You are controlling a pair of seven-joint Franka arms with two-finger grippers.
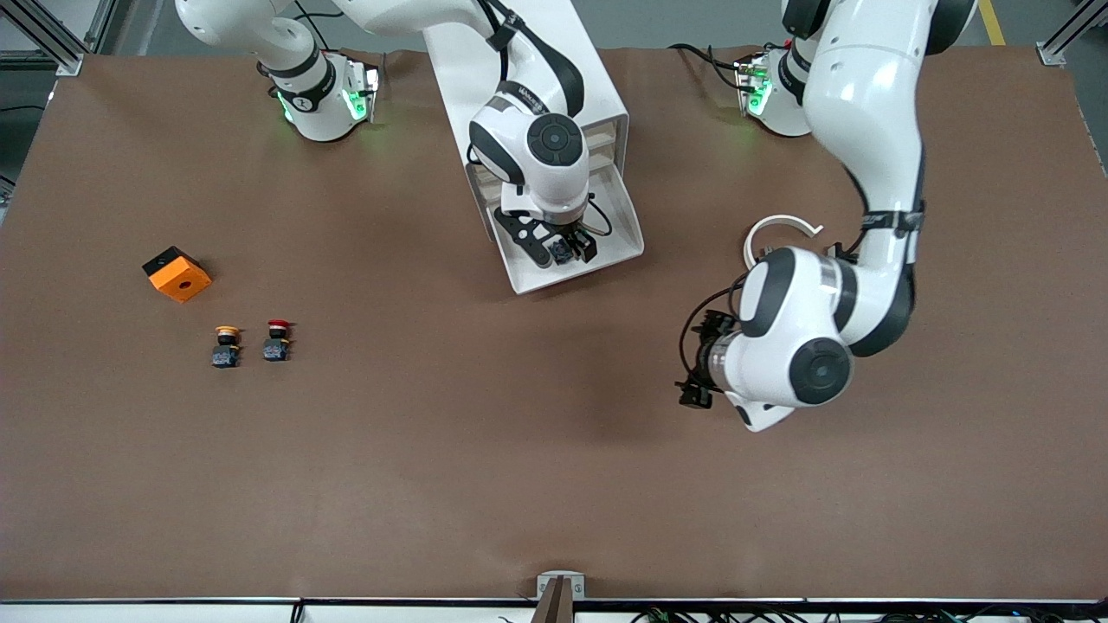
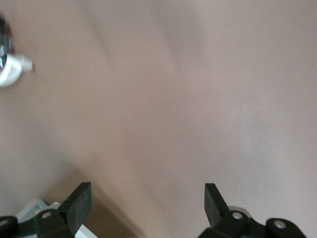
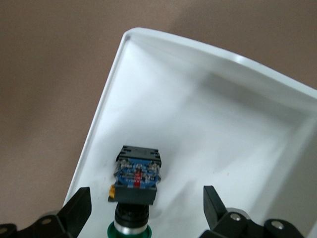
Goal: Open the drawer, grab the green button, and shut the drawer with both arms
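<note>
The white drawer [image 1: 530,282] stands pulled out of its white cabinet [image 1: 597,86] toward the front camera. The green-capped button [image 1: 563,252] lies on its side in the drawer. In the right wrist view its black-blue body [image 3: 137,176] and green cap [image 3: 130,231] show against the drawer floor. My right gripper [image 1: 564,253] is above the drawer and open, with the button lying below its fingertips [image 3: 144,210]. My left gripper [image 1: 695,363], moving fast, is open and empty over bare table [image 2: 146,203] toward the left arm's end.
An orange block [image 1: 177,273], a yellow-capped button [image 1: 226,344] and a red-capped button [image 1: 277,338] sit toward the right arm's end. A white C-shaped ring [image 1: 779,227] lies by the left arm's elbow. The brown table mat reaches the front edge.
</note>
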